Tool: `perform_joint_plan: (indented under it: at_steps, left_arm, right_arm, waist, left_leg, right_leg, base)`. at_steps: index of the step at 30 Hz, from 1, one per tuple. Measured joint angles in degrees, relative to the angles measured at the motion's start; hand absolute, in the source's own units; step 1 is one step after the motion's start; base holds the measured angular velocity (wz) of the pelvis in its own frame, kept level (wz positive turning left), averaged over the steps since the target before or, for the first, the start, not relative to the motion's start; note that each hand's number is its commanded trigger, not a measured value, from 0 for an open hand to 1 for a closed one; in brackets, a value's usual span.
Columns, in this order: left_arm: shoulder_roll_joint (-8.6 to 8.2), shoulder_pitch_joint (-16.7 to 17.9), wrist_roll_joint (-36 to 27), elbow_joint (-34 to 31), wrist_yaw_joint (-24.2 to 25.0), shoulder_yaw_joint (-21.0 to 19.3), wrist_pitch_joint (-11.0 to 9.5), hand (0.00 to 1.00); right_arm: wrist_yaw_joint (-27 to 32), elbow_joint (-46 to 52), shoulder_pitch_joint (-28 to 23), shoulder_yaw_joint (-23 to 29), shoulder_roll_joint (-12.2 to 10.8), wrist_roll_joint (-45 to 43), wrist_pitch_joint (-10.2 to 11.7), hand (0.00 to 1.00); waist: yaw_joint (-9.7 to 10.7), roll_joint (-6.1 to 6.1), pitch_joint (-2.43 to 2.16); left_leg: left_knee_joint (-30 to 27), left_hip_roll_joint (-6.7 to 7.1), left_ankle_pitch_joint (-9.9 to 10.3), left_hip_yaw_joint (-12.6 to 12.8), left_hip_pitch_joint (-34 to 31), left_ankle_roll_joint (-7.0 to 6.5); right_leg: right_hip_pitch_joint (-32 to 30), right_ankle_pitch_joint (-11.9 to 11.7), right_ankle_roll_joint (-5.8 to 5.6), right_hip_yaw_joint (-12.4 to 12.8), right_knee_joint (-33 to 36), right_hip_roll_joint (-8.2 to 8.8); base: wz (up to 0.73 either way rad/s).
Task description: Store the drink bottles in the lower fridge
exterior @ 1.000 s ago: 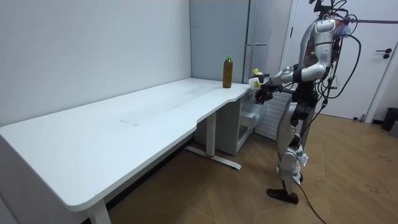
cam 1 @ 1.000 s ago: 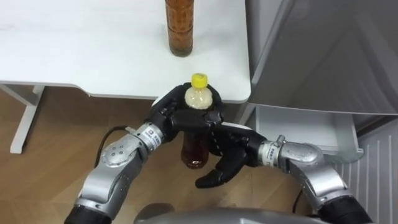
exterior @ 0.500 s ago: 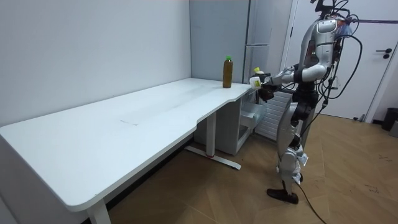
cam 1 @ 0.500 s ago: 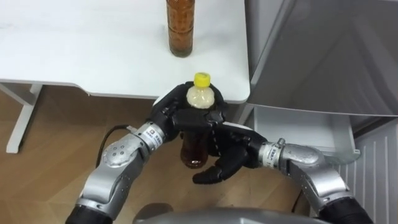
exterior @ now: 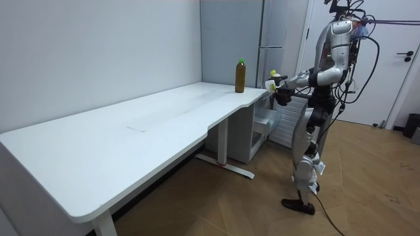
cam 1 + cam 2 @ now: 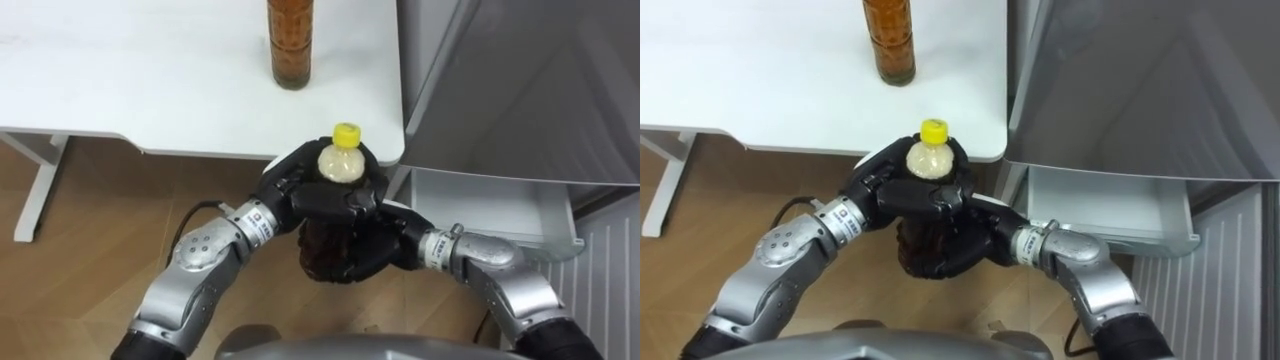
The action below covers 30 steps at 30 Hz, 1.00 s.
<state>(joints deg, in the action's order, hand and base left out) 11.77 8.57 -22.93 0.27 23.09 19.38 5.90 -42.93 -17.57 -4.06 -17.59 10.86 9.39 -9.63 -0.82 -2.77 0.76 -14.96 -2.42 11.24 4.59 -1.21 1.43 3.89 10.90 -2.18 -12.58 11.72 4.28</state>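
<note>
A drink bottle with a yellow cap (image 6: 345, 160) is held upright in front of me, just off the white table's corner (image 6: 385, 150). My left hand (image 6: 295, 190) is curled round its upper part. Curled round its brown lower part from below is my right hand (image 6: 375, 245). The same grasp shows in the right eye view on the bottle (image 6: 930, 158). A second bottle of amber drink (image 6: 290, 45) stands on the table behind. The grey fridge (image 6: 520, 90) rises at the right with its lower drawer (image 6: 490, 205) pulled out. In the room view I stand to the right of the table's end and the fridge (image 5: 275, 33).
The white table (image 5: 131, 131) runs long toward the room view's left. Wooden floor lies under my arms. The open drawer's white rim (image 6: 1110, 235) juts out just beyond my right forearm.
My right hand, open under the bottle before, has curled round its lower part. The bottle and both hands have shifted slightly right and down.
</note>
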Motion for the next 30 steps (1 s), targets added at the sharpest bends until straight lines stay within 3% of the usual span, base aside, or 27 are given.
perform_joint_plan:
  at_steps: [5, 6, 7, 11, 12, 13, 17, 30]
  left_arm:
    - [-0.03, 0.00, -0.16, 0.00, 0.35, -0.11, 0.00, 1.00]
    - [-0.03, 0.00, -0.17, 0.00, 0.35, -0.12, 0.00, 0.94]
    - [-0.03, 0.00, -0.17, 0.00, 0.35, -0.11, -0.01, 0.66]
    - [-0.03, 0.00, -0.15, 0.00, 0.36, -0.08, -0.01, 0.42]
    - [-0.03, 0.00, -0.15, 0.00, 0.37, -0.08, -0.01, 0.04]
    - [-0.03, 0.00, -0.15, 0.00, 0.40, -0.07, -0.01, 0.00]
    - [-0.03, 0.00, 0.00, 0.01, 0.27, -0.19, -0.95, 0.00]
    - [-0.06, -0.17, -0.03, 0.00, -0.01, -1.26, -3.41, 0.00]
  right_arm:
    - [0.00, 0.00, -0.01, 0.02, 0.05, 0.08, 0.06, 1.00]
    - [0.00, 0.00, -0.06, 0.16, 0.06, 0.13, 0.06, 1.00]
    - [0.00, 0.00, -0.11, 0.16, 0.05, 0.20, 0.06, 1.00]
    - [0.15, 0.00, -0.60, 0.38, 0.05, 0.67, 0.20, 1.00]
    - [0.17, 0.00, -0.65, 0.38, 0.10, 0.91, 0.20, 1.00]
    - [0.17, 0.00, -0.67, 0.38, 0.15, 1.05, 0.20, 1.00]
    - [0.13, 0.00, -1.51, 0.22, 0.15, 3.19, 0.20, 1.00]
    - [0.11, 0.00, -2.29, -0.34, 0.24, 6.72, 0.19, 1.00]
  waist:
    - [-0.14, 0.00, 0.01]
    - [-0.14, 0.00, 0.01]
    - [-0.15, 0.00, 0.01]
    - [-0.27, 0.12, 0.08]
    - [-0.37, 0.25, 0.17]
    - [-0.43, 0.33, 0.22]
    - [-0.71, 0.66, 0.41]
    - [-0.85, 0.46, 0.28]
  left_leg:
    - [0.00, 0.00, 0.00, 0.00, 0.03, 0.00]
    - [0.00, 0.00, 0.00, -0.01, 0.06, 0.00]
    - [0.00, 0.00, 0.00, -0.01, 0.09, 0.00]
    - [0.05, 0.00, 0.00, 0.02, 0.25, 0.00]
    - [0.13, 0.00, 0.00, 0.05, 0.38, 0.00]
    - [0.17, 0.00, 0.00, 0.08, 0.47, 0.00]
    - [0.27, -0.02, 0.01, 0.10, 0.42, 0.00]
    - [0.20, -0.01, 0.00, 0.10, 0.41, 0.00]
  right_leg:
    - [0.02, 0.00, 0.00, 0.04, 0.02, 0.00]
    - [0.04, 0.00, 0.00, 0.08, 0.03, -0.01]
    - [0.07, 0.00, 0.00, 0.10, 0.03, -0.01]
    - [0.17, 0.00, 0.00, 0.25, 0.04, -0.02]
    - [0.23, 0.00, 0.00, 0.33, 0.04, -0.04]
    - [0.30, 0.00, 0.00, 0.37, 0.04, -0.03]
    - [0.20, 0.00, 0.00, 0.35, 0.03, -0.07]
    - [0.18, 0.00, 0.00, 0.37, 0.04, -0.06]
  base:
    - [0.00]
    - [0.00]
    - [0.00]
    - [0.00]
    - [0.00]
    - [0.00]
    - [0.00]
    - [0.00]
